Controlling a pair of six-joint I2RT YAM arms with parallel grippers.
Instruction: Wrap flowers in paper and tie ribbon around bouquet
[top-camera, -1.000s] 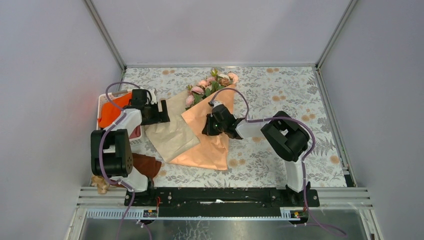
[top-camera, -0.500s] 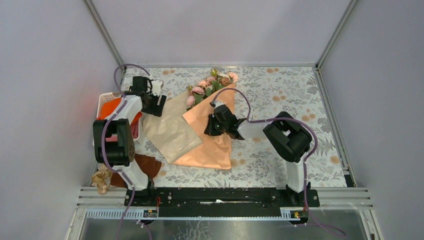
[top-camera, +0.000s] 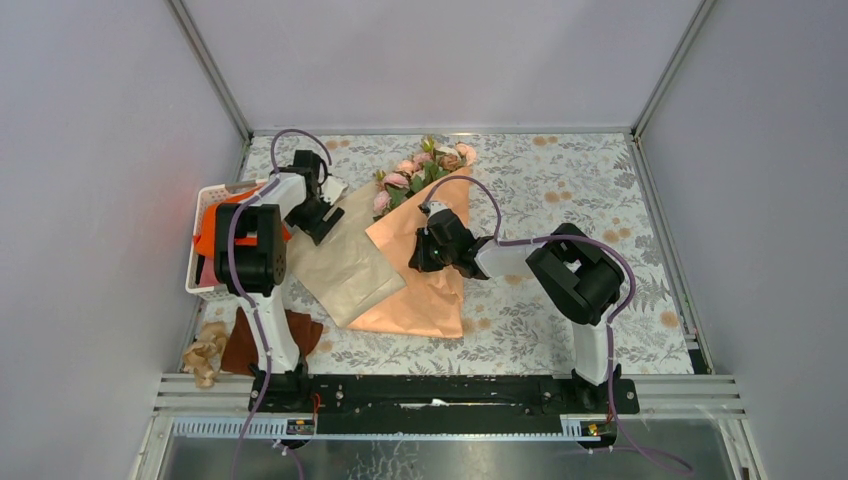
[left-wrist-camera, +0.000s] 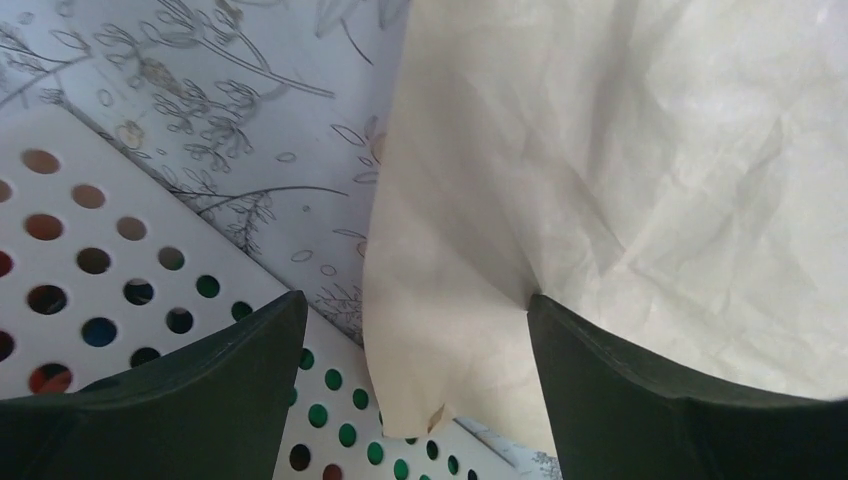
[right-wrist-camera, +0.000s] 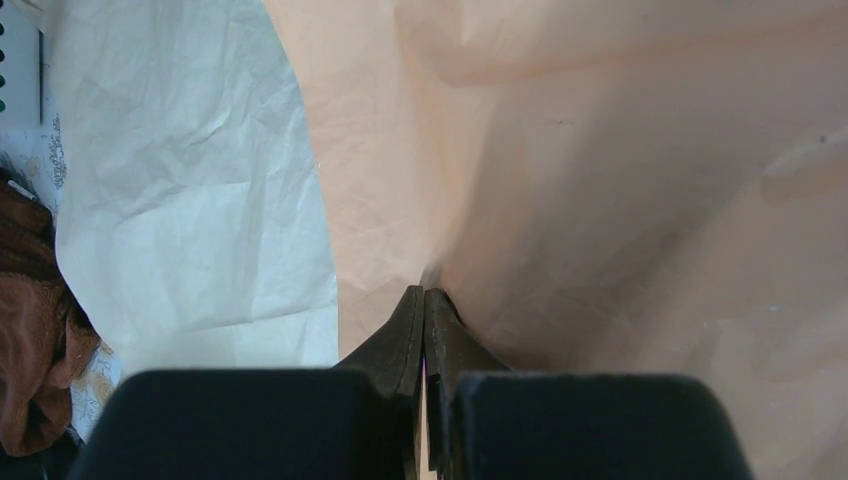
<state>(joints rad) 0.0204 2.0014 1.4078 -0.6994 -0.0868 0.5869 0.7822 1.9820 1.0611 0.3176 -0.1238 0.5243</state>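
The flowers (top-camera: 425, 165), pink roses with green leaves, lie at the far middle of the table. Their stems are hidden under the peach-orange paper (top-camera: 425, 290), which is folded over them. A paler beige sheet (top-camera: 345, 262) spreads to its left. My right gripper (top-camera: 424, 252) is shut on a fold of the peach paper (right-wrist-camera: 560, 180), and creases run out from its tips (right-wrist-camera: 424, 292). My left gripper (top-camera: 318, 212) stands open over the pale sheet's far-left corner (left-wrist-camera: 450, 330), one finger on each side, not gripping it. I cannot make out the ribbon.
A white perforated basket (top-camera: 203, 262) at the left wall holds a bright orange cloth (top-camera: 222, 228); its rim (left-wrist-camera: 90, 240) lies under the left gripper. A brown cloth (top-camera: 290, 332) and a crumpled tan wad (top-camera: 205, 352) lie near the left arm's base.
The left arm turned its open gripper, keeping it near the pale sheet's corner. The right gripper stayed shut on the paper, barely shifting.
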